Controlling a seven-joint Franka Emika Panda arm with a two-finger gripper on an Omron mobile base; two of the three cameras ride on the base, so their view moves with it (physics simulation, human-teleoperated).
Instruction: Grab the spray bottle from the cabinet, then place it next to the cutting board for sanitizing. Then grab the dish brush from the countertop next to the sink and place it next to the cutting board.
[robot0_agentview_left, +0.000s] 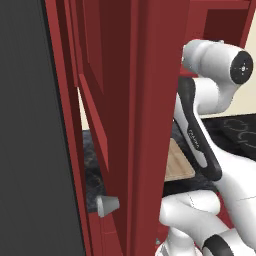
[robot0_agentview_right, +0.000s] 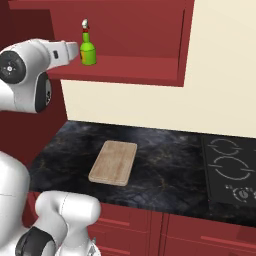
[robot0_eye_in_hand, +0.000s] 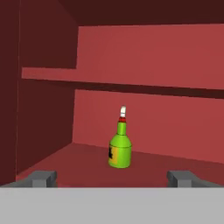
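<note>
The spray bottle (robot0_eye_in_hand: 119, 151) stands upright on the lower shelf of the open cabinet (robot0_agentview_right: 125, 67), yellow-green with a black-marked yellow-orange label and a reddish-white top. Seen from the right base, the spray bottle (robot0_agentview_right: 88, 48) sits near the shelf's left end, just past my white hand. My gripper (robot0_eye_in_hand: 113, 178) is open, its fingertips (robot0_eye_in_hand: 43, 178) wide apart and short of the bottle, with nothing between them. The cutting board (robot0_agentview_right: 114, 162) lies flat on the black countertop (robot0_agentview_right: 165, 172) below the cabinet. The sink and the dish brush are out of view.
The cabinet door (robot0_agentview_left: 125, 125) is swung open close to the left base camera, its grey knob (robot0_agentview_left: 107, 205) low down. A cooktop (robot0_agentview_right: 231, 167) is set into the counter at the right. Red drawers (robot0_agentview_right: 165, 232) run under the counter edge.
</note>
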